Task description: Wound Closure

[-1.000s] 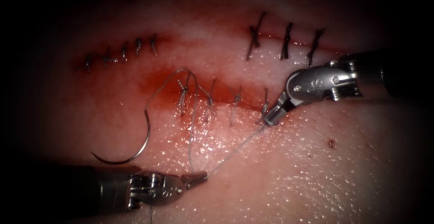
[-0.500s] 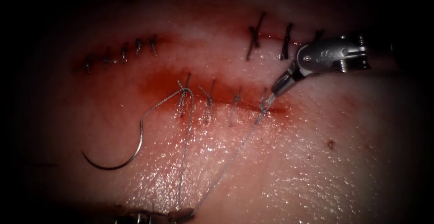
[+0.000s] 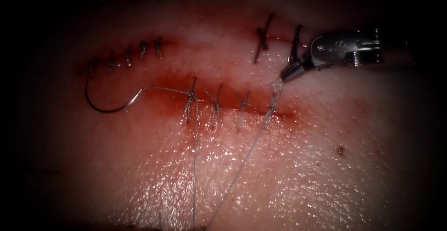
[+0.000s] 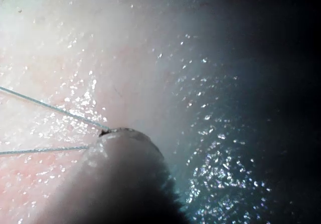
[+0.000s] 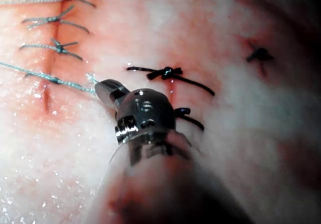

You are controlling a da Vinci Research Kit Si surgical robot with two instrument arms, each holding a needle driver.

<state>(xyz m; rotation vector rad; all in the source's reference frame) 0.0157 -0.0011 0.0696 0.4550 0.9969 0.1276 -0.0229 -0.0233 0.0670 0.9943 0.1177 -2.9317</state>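
I am tightening the knot at the cut's right end, my right tool clamped on the thread's short end pulling toward one o'clock, my left tool gripping two strands toward six, needle lying free at nine; next calls for even tension

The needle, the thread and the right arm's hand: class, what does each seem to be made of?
Needle: thin dark curved wire, probably steel, lying free on the tissue.
Thread: pale, fine, apparently braided fibre, held taut by both tools.
Right hand: bright polished metal, glinting.
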